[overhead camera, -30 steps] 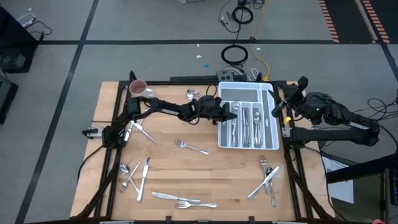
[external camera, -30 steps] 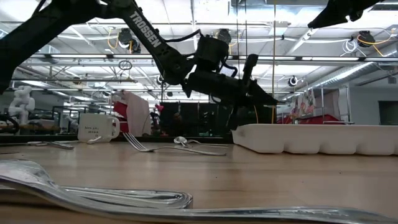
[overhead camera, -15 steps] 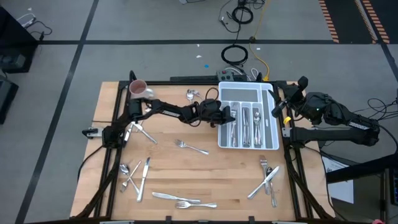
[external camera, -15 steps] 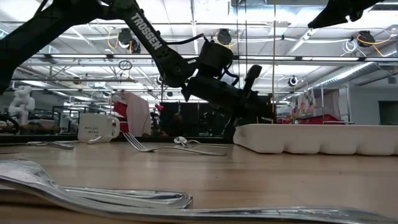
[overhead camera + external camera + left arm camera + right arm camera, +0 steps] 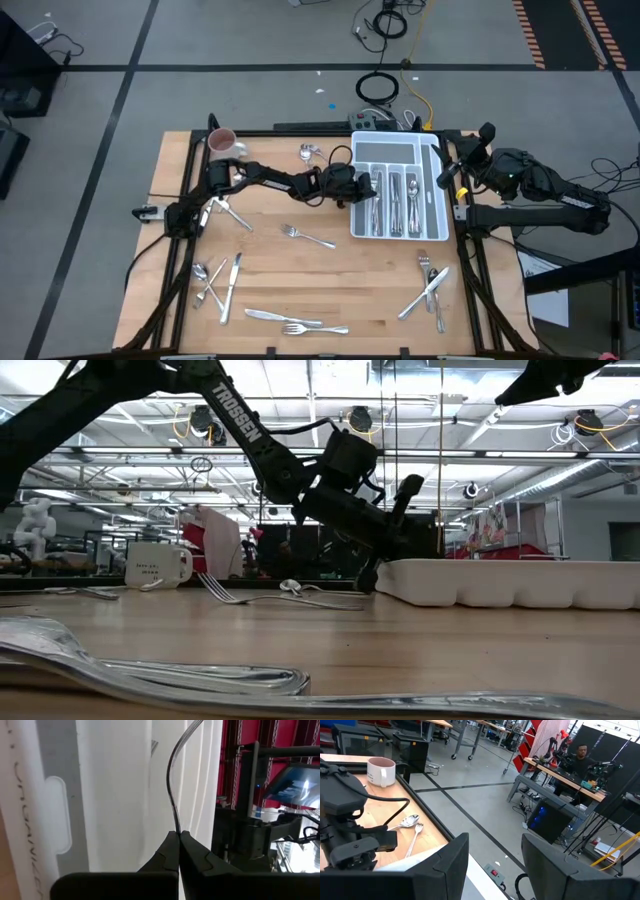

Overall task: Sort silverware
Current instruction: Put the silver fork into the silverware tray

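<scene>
Left gripper (image 5: 178,834) fingers are clamped on a thin utensil (image 5: 172,785) over the white tray (image 5: 400,188) (right gripper (image 5: 495,851) idles, fingers spread).

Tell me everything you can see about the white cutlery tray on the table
The white tray looks like moulded plastic, rectangular with rounded corners, split into long parallel compartments plus one crosswise compartment at its far end. It sits flat on the wooden table at the right side. Several compartments already hold silverware lying lengthwise. The left gripper is at the tray's left edge, shut on a thin silver piece over a compartment. In the low view its side wall shows scalloped bulges.
</scene>
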Controlling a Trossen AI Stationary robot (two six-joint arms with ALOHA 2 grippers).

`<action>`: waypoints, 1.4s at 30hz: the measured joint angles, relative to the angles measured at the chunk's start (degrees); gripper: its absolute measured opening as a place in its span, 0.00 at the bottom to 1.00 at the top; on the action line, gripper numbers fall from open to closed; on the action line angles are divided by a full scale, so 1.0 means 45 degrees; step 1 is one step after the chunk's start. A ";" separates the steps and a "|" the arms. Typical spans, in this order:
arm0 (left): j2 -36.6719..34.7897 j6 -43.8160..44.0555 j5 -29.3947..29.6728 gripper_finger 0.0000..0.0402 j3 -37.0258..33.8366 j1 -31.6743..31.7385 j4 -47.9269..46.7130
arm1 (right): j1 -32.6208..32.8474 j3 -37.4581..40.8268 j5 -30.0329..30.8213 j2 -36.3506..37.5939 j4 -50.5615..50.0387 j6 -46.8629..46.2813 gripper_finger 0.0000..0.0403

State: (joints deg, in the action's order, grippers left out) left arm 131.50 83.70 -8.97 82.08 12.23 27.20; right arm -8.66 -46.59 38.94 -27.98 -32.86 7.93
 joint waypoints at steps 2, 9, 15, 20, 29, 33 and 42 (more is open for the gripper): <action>0.0000 0.0002 0.0013 0.00 0.0000 0.0002 -0.0001 | -0.0001 0.0000 0.0000 0.0002 -0.0005 -0.0001 0.43; -0.0005 0.0295 0.0059 0.10 0.0018 0.0004 -0.0067 | 0.0000 0.0000 0.0000 0.0004 -0.0005 0.0013 0.43; -0.0029 0.0301 0.0107 0.20 0.0024 0.0004 -0.0058 | -0.0001 0.0000 0.0000 0.0003 -0.0005 0.0042 0.43; -0.0044 0.0301 0.0119 0.27 0.0034 0.0009 -0.0058 | -0.0001 0.0000 0.0000 0.0001 -0.0007 0.0045 0.43; -0.0049 0.0324 0.0274 0.33 0.0023 0.0040 0.0178 | 0.0002 0.0000 0.0000 0.0001 -0.0010 0.0047 0.43; -0.0005 0.0227 -0.0456 0.33 -0.0058 0.0286 0.2433 | 0.0001 0.0000 0.0000 0.0000 -0.0010 0.0047 0.43; -0.2855 -0.3264 -0.1114 0.33 -0.0029 0.1247 0.0963 | -0.0001 0.0000 -0.0005 0.0003 0.0000 0.0100 0.43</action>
State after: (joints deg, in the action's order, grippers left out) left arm 118.65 69.01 -13.99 81.95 17.84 31.53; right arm -8.67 -46.59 38.92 -27.97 -32.86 8.38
